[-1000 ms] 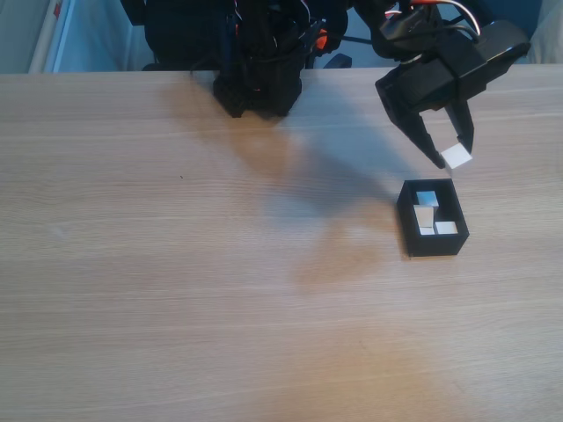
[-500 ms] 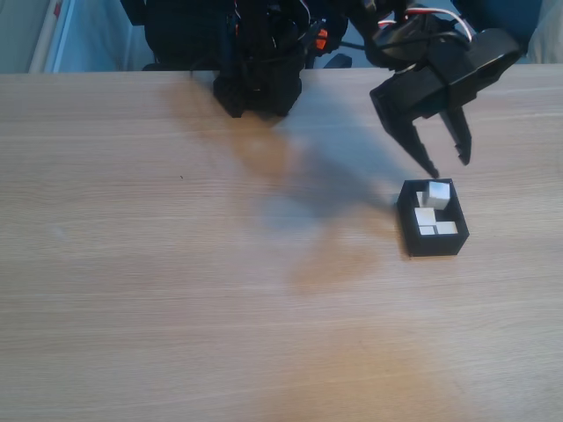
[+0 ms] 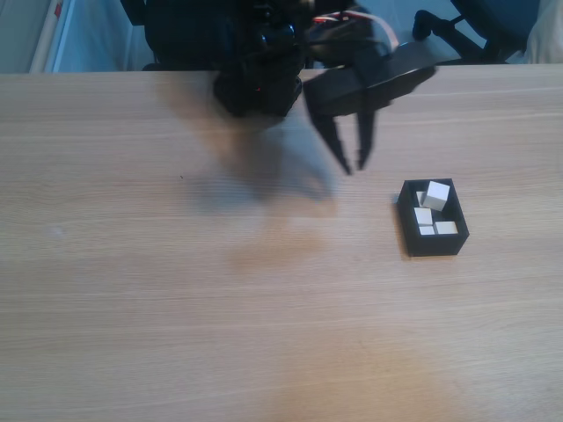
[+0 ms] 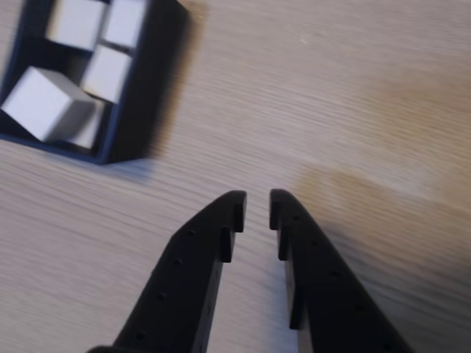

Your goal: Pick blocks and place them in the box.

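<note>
My claw [image 3: 354,167] hangs narrow and empty at upper centre; five blocks [image 3: 437,194] fill the box [image 3: 433,244], none left on the desk [image 3: 176,299].

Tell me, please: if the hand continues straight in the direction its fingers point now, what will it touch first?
Probably the bare wooden table. The hand points down at plain wood, nothing held. The box with its blocks lies off to the side, outside that line, though depth is uncertain.
</note>
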You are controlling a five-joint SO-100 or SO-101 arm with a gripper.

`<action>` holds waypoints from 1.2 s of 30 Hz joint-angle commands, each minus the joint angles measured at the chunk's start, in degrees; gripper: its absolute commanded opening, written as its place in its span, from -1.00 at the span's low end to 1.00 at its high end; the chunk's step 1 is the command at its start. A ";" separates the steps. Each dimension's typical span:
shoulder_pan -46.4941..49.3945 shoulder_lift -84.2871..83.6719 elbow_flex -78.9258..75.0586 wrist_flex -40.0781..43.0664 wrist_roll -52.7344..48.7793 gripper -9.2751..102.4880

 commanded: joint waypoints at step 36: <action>20.83 48.16 39.46 33.13 -16.17 -0.83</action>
